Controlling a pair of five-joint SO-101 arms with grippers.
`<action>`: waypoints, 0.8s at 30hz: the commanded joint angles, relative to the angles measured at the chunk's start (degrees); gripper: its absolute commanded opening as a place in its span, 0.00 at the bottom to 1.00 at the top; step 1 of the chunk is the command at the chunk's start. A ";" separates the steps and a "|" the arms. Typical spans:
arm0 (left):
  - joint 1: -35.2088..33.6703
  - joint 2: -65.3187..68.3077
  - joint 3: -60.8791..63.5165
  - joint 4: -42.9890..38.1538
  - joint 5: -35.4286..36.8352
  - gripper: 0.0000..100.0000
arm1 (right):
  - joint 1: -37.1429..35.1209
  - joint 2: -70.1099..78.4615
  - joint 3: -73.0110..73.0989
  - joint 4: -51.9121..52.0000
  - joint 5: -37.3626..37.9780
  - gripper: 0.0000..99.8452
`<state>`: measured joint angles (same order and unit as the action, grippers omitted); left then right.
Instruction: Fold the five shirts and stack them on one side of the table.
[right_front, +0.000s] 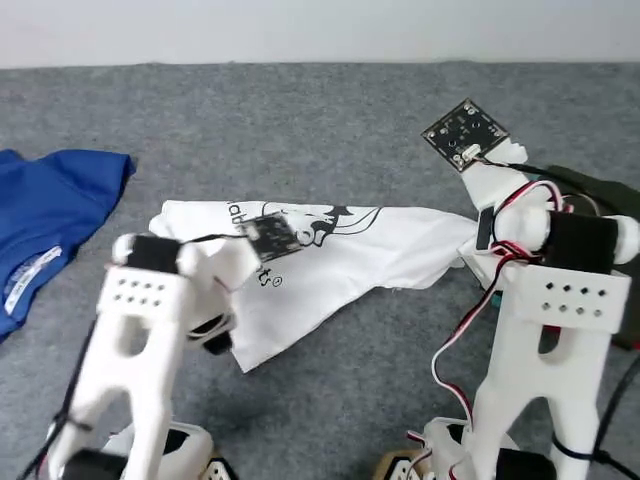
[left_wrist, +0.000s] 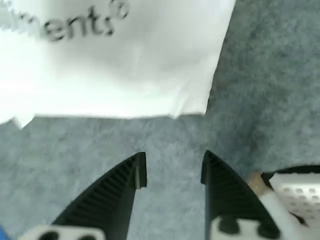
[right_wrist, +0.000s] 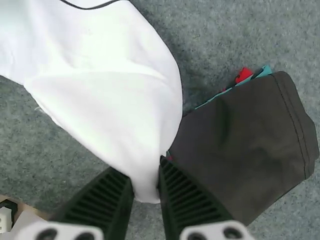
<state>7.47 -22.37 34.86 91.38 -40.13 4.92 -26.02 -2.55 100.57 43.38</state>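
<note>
Across the middle of the grey carpeted table (right_front: 300, 110), white shirt (right_front: 340, 255) lying partly folded, right gripper (right_wrist: 144, 175) pinching its edge beside a dark shirt (right_wrist: 240, 145), left gripper (left_wrist: 174, 159) spread apart above bare carpet just off the white hem, blue shirt (right_front: 50, 215) well apart.
</note>
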 joint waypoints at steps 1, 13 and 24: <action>4.66 6.95 -0.40 -4.40 3.16 0.19 | 0.31 -1.54 -0.44 1.89 0.09 0.01; 7.03 25.58 -0.31 -14.24 5.19 0.19 | 0.57 -1.54 -0.44 1.89 0.35 0.01; 7.74 32.53 -2.68 -15.47 10.81 0.18 | 0.57 -1.63 -0.44 1.71 0.44 0.01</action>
<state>14.68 8.92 33.45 76.70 -30.99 4.92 -26.02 -2.55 100.57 43.38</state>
